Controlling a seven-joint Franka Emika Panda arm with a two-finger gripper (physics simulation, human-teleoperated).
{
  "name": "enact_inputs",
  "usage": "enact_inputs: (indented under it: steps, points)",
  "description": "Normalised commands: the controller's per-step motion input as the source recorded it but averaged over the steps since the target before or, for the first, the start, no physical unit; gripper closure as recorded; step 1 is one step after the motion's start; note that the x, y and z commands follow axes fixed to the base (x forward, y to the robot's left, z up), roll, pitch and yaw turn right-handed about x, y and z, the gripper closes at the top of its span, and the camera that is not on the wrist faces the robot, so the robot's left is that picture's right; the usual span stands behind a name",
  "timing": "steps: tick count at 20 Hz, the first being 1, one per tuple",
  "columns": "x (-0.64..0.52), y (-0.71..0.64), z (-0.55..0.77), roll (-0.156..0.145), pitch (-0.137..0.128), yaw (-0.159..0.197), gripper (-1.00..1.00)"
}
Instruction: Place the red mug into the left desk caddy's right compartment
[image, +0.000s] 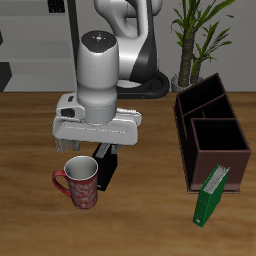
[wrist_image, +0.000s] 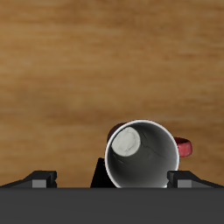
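Red mug stood upright on the wooden table, near the front edge, w/ its loop handle pointing away from the left desk caddy. Mug was well apart from the caddy, not in any compartment. Gripper hung just beside & slightly behind the mug, its white body above the rim; a black book showed next to the mug's side. In the wrist view the mug sat right below the fingers, white inside facing up, red handle poking out one side; finger tips sat either side of the rim, spread wide, not gripping anything. Caddy's right compartment held nothing visible. A green book leaned against the caddy's front end. A potted plant stood behind the caddy.
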Motion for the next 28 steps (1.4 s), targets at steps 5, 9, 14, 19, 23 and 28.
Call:
enact_inputs:
  steps: [5,9,14,19,23,28]
  points:
    - [0.08,0.04,-0.3,0.011,0.034,-0.018,-1.0]
    - [0.1,0.01,-0.32,0.009,0.036,-0.013,-1.0]
    - [0.04,0.01,-0.32,-0.009,0.042,-0.012,-1.0]
    - [0.02,-0.05,-0.32,-0.016,0.046,-0.014,1.0]
    - [0.0,-0.1,-0.22,0.01,0.016,-0.018,1.0]
    - [0.0,-0.17,-0.09,-0.032,0.013,-0.01,1.0]
